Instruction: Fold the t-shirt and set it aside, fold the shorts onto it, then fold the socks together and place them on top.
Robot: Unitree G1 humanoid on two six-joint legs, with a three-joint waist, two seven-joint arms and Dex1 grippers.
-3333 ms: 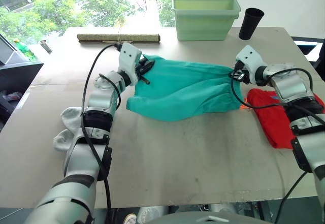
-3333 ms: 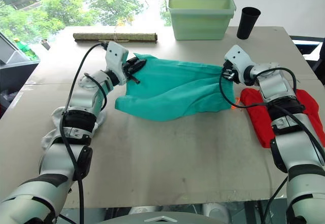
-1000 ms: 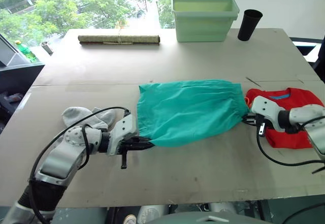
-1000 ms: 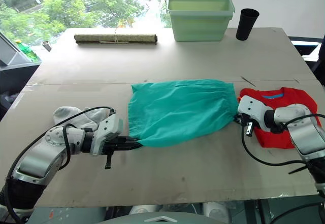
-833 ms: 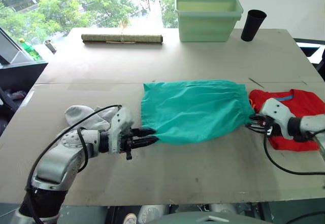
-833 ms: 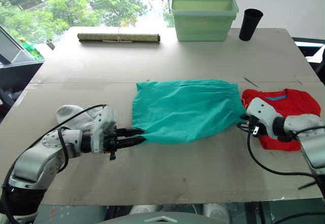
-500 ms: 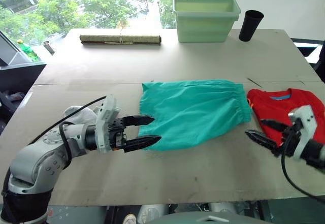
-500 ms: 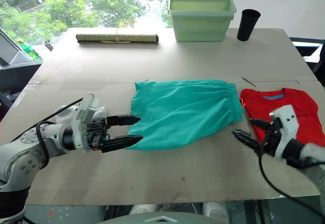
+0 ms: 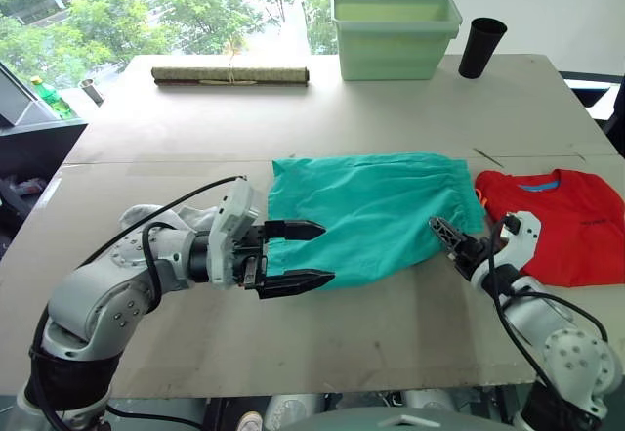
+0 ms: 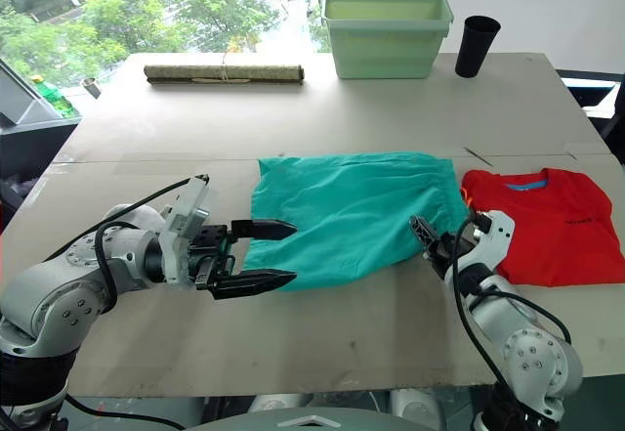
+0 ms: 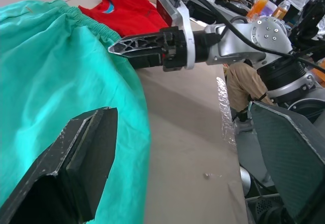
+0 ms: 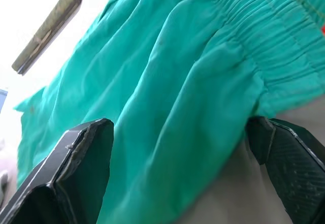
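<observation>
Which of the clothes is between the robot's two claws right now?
The shorts, the teal-green ones lying flat in the middle. The left gripper is open at one end and the right gripper at the other. The red t-shirt lies folded off to the right.

Matt teal cloth shorts (image 9: 376, 211), rough cardboard-like tabletop (image 9: 391, 323)

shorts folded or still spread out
Folded once, it seems: the shorts lie flat as a single panel on the table. Left hand and right hand are open, holding nothing.
</observation>
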